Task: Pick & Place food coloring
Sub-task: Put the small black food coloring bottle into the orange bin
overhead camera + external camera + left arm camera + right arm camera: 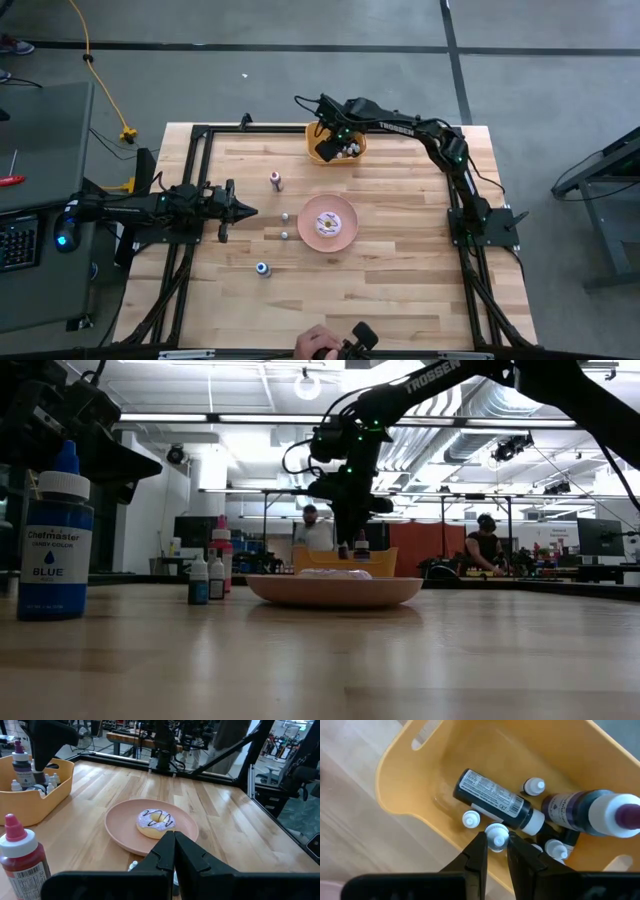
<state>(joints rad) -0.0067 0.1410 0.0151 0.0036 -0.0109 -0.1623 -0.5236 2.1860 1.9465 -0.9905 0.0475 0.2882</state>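
Placing now: right gripper [496,851] over orange bin [415,805], pinching a small white-capped bottle [496,836]; next, release. Left gripper [174,851] closed, empty, waiting.

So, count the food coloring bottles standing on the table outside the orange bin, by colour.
Red bottle: 1
Blue bottle: 1
Tiny whitish bottles: 2
Total: 4
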